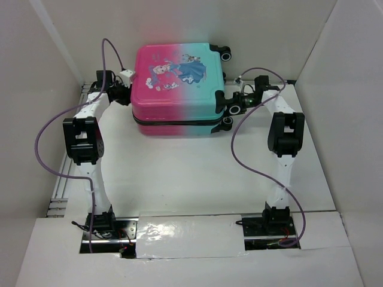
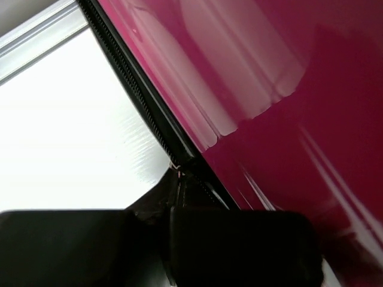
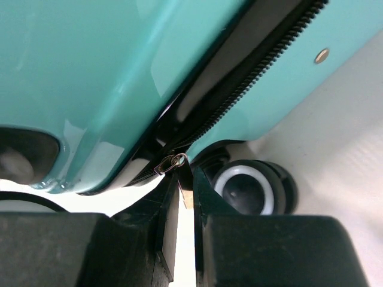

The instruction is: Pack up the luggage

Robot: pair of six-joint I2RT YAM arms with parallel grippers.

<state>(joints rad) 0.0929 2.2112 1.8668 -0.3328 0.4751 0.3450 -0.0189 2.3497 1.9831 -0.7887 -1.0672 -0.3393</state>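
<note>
The luggage (image 1: 179, 84) lies flat at the back of the table, lid up, pink on the left and teal on the right. My left gripper (image 1: 127, 95) is at its left side; in the left wrist view its fingertips (image 2: 178, 176) are shut at the black zipper line (image 2: 137, 84) of the pink shell (image 2: 287, 89), on a small pull. My right gripper (image 1: 230, 104) is at the right side by the wheels; in the right wrist view (image 3: 185, 173) it is shut on a tan zipper pull below the metal slider (image 3: 173, 161). The zipper (image 3: 269, 66) gapes there.
A black wheel with a white rim (image 3: 248, 188) sits just right of my right fingers. Other wheels (image 1: 227, 55) stick out at the case's right end. White walls enclose the table (image 1: 191, 173) on three sides; purple cables loop from both arms.
</note>
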